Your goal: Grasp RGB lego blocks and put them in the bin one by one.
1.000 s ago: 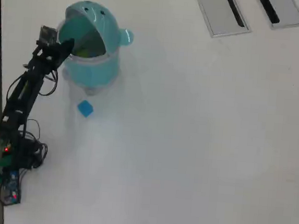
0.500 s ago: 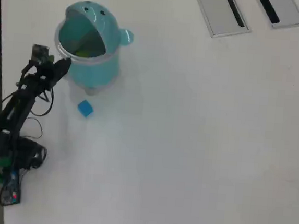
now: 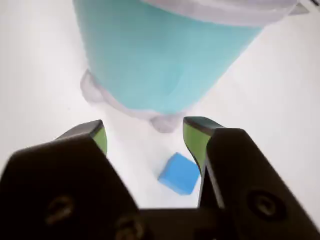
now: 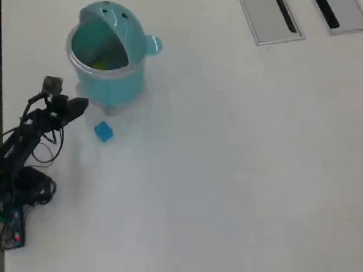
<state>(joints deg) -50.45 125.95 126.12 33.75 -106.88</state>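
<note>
The pincer [image 3: 145, 135] is held spread and empty above the blue block [image 3: 179, 173], which lies on the white worktop [image 4: 242, 167] just beside the teal bin [image 4: 106, 56].

- Overhead view: a fixed camera high above the white table [image 4: 242, 167], looking down from far off. The arm [image 4: 25, 141] sits at the left edge of the frame, the bin [image 4: 109, 53] at upper left, two grey panels [image 4: 300, 13] along the top edge.
- Wrist view: mounted behind the gripper [image 3: 145, 137], close to the table surface, looking forward and down between the two jaws, which fill the lower frame.
- Shared area: the bin's teal wall [image 3: 165, 55] and the blue block [image 3: 179, 173], also visible below the bin in the overhead view [image 4: 103, 131].
</note>
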